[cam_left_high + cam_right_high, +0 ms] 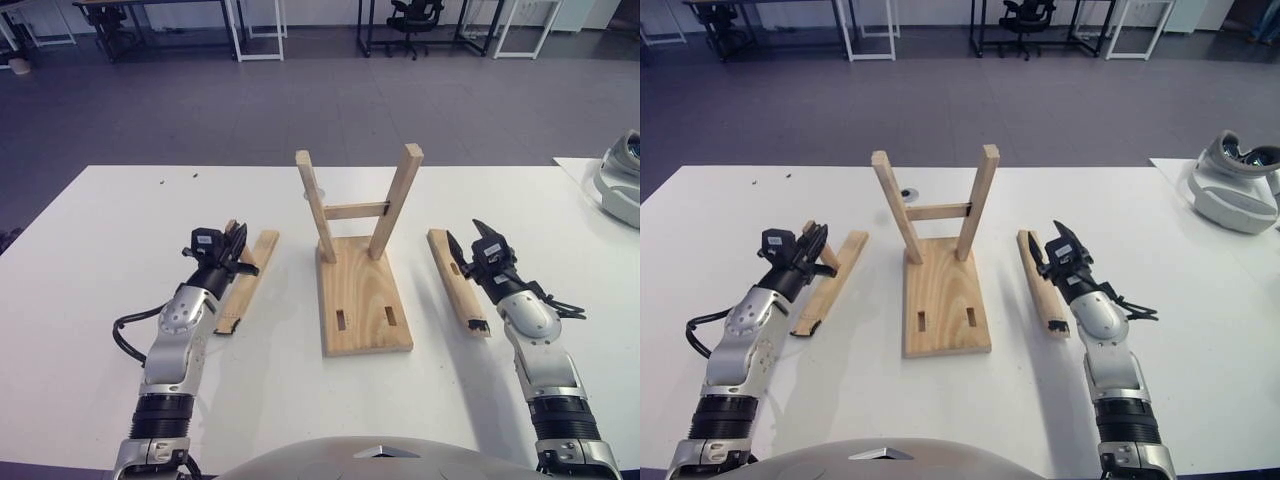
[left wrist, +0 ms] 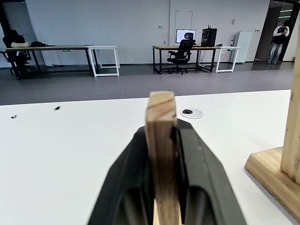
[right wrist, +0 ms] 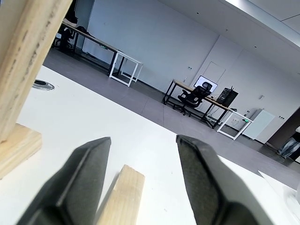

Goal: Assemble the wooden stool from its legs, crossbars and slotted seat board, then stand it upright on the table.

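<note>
stool board (image 1: 365, 300) holds two legs (image 1: 320, 212); left end effector (image 1: 236, 240) grips bar (image 2: 161, 140), right one (image 1: 465, 243) wide

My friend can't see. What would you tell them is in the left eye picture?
A wooden seat board lies flat on a white table with two legs standing in it, joined by a crossbar. The left gripper is shut on a crossbar standing in a loose leg; the right gripper, open, is above another loose leg.

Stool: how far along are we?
Done: two legs joined by a crossbar stand in the seat board. In hand: left pincer shut on a crossbar standing in a loose leg; right pincer open over another loose leg. Left: fill the two empty slots, then stand the stool upright.
</note>
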`<act>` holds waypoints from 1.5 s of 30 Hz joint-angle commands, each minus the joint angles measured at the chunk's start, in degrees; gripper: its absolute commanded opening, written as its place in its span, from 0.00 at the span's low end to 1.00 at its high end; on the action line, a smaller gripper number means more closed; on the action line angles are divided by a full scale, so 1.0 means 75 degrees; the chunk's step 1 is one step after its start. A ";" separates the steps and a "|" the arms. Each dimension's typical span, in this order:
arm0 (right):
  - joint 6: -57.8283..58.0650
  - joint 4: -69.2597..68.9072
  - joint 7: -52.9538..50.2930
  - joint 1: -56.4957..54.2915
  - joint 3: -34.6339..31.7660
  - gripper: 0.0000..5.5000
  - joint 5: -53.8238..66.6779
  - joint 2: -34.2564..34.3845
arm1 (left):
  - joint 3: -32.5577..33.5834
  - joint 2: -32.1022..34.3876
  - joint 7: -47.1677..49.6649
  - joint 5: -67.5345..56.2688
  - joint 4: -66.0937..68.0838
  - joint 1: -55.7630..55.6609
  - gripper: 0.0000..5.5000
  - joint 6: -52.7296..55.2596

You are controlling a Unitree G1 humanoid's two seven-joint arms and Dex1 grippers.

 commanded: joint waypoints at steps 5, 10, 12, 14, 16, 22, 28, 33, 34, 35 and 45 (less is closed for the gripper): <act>-0.0097 0.0208 -0.0114 -0.0376 0.0086 0.47 -0.0245 -0.0096 | 0.0123 0.0250 -0.0052 0.0209 0.0532 0.0371 0.14 0.1032; -0.0155 0.0286 -0.0188 -0.0398 0.0133 0.47 -0.0257 -0.0049 | 0.0139 0.0861 -0.0282 0.0541 -0.0398 0.0099 0.30 0.1593; -0.0167 0.0277 -0.0216 -0.0344 0.0137 0.47 -0.0253 -0.0031 | 0.0141 0.1079 -0.0436 0.0514 -0.0641 0.0190 0.38 0.2024; -0.0169 0.0220 -0.0260 -0.0245 0.0125 0.47 -0.0260 -0.0013 | 0.0222 0.1210 -0.0597 0.0343 -0.0957 0.0279 0.44 0.2631; -0.0175 0.0193 -0.0289 -0.0173 0.0128 0.47 -0.0270 -0.0006 | 0.0334 0.1408 -0.0646 0.0283 -0.1343 0.0437 0.48 0.3337; -0.0150 0.0129 -0.0437 0.0027 0.0184 0.47 -0.0332 0.0065 | 0.0292 0.1330 -0.0612 0.0188 -0.1880 0.0767 0.66 0.4546; -0.0056 0.0069 -0.0435 0.0134 0.0217 0.47 -0.0297 0.0103 | 0.0156 0.1335 -0.0442 0.0660 -0.1473 0.1257 0.66 0.4559; -0.0003 0.0034 -0.0493 0.0143 0.0251 0.47 -0.0347 0.0152 | 0.0067 0.1266 -0.0679 0.0623 -0.1338 0.1285 0.51 0.4500; 0.0001 0.0039 -0.0501 0.0135 0.0245 0.47 -0.0354 0.0143 | 0.0029 0.1304 -0.0791 0.0629 -0.1285 0.1263 0.48 0.4420; 0.0014 0.0022 -0.0502 0.0124 0.0240 0.47 -0.0362 0.0128 | 0.0004 0.1365 -0.0916 0.0629 -0.1238 0.1233 0.45 0.4332; 0.3949 -0.2601 0.1007 -0.2140 -0.0926 0.51 0.5373 0.0066 | 0.2192 0.1715 -0.1936 -0.0666 -0.1595 -0.0424 0.37 0.1640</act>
